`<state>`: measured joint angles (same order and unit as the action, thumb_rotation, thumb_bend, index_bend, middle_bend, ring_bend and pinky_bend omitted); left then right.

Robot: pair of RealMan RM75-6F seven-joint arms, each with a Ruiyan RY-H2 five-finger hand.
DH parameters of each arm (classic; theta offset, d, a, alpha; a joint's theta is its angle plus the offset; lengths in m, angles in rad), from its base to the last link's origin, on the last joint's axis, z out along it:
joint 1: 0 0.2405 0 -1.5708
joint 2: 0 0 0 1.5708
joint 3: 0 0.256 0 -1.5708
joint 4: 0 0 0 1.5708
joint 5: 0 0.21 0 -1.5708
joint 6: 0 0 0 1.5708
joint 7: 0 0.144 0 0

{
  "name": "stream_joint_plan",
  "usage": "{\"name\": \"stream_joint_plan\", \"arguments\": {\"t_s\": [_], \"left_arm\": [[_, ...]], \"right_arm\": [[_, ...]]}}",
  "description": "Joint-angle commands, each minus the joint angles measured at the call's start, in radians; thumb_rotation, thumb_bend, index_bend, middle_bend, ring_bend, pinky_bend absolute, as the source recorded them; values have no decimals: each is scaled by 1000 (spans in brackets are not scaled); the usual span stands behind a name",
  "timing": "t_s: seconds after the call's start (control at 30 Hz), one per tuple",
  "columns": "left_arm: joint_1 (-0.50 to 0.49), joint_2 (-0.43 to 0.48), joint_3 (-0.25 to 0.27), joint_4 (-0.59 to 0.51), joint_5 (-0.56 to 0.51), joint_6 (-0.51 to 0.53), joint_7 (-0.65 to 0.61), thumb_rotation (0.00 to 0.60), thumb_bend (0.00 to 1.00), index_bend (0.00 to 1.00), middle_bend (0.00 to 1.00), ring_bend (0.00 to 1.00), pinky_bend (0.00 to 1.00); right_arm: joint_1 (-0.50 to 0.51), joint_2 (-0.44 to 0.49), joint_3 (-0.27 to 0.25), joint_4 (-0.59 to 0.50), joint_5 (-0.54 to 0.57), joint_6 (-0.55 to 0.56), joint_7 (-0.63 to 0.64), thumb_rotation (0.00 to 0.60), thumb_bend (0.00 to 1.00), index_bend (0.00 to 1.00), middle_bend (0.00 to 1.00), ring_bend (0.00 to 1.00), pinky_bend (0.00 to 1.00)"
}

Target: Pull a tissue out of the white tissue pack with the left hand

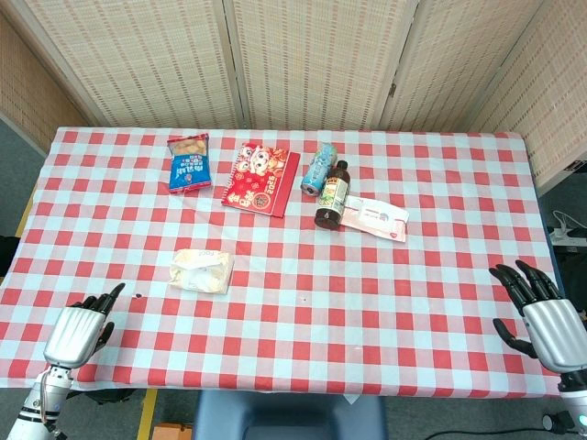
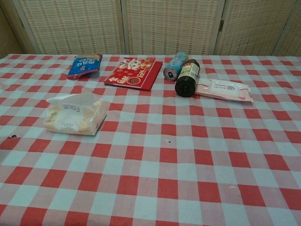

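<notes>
The white tissue pack lies on the left half of the checked table, a tissue sticking up from its top; in the chest view the tissue pack sits at the left with the word "Face" on it. My left hand rests near the table's front left corner, fingers apart and empty, well short of the pack. My right hand hovers at the front right edge, fingers spread, holding nothing. Neither hand shows in the chest view.
At the back of the table lie a blue snack bag, a red notebook, a can on its side, a dark bottle and a pink wet-wipe pack. Woven screens stand behind the table.
</notes>
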<state>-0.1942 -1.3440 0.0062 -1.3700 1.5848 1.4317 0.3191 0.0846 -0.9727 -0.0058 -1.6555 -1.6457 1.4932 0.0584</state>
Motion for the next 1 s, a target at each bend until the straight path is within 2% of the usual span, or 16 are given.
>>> {"name": "stream_joint_plan", "arguments": {"t_s": [0.03, 0.47, 0.53, 0.77, 0.87, 1.0], "left_arm": [[0, -1, 0, 2, -2, -2, 0, 600, 431, 132, 377, 415, 673], [-14, -13, 1, 6, 17, -8, 2, 600, 431, 132, 396, 429, 673], [-26, -24, -14, 6, 23, -1, 3, 600, 430, 133, 444, 486, 686], [-128, -76, -70, 39, 48, -63, 47, 600, 432, 153, 710, 779, 859], [-176, -107, -92, 59, 23, -129, 46, 600, 431, 163, 780, 840, 887], [-229, -159, -117, 112, -21, -208, 55, 600, 431, 166, 811, 869, 905]], "right_arm": [[3, -1, 1, 1, 5, -7, -2, 600, 276, 127, 104, 0, 114], [10, -2, -1, -2, 16, -31, -12, 600, 276, 127, 105, 0, 114], [11, 1, -2, -5, 18, -36, -14, 600, 276, 127, 104, 0, 114], [15, -2, 1, -4, 20, -41, -15, 600, 276, 128, 104, 0, 114], [18, 0, 0, -5, 26, -52, -17, 600, 276, 128, 104, 0, 114], [17, 0, -1, -6, 23, -48, -18, 600, 276, 128, 105, 0, 114]]}}
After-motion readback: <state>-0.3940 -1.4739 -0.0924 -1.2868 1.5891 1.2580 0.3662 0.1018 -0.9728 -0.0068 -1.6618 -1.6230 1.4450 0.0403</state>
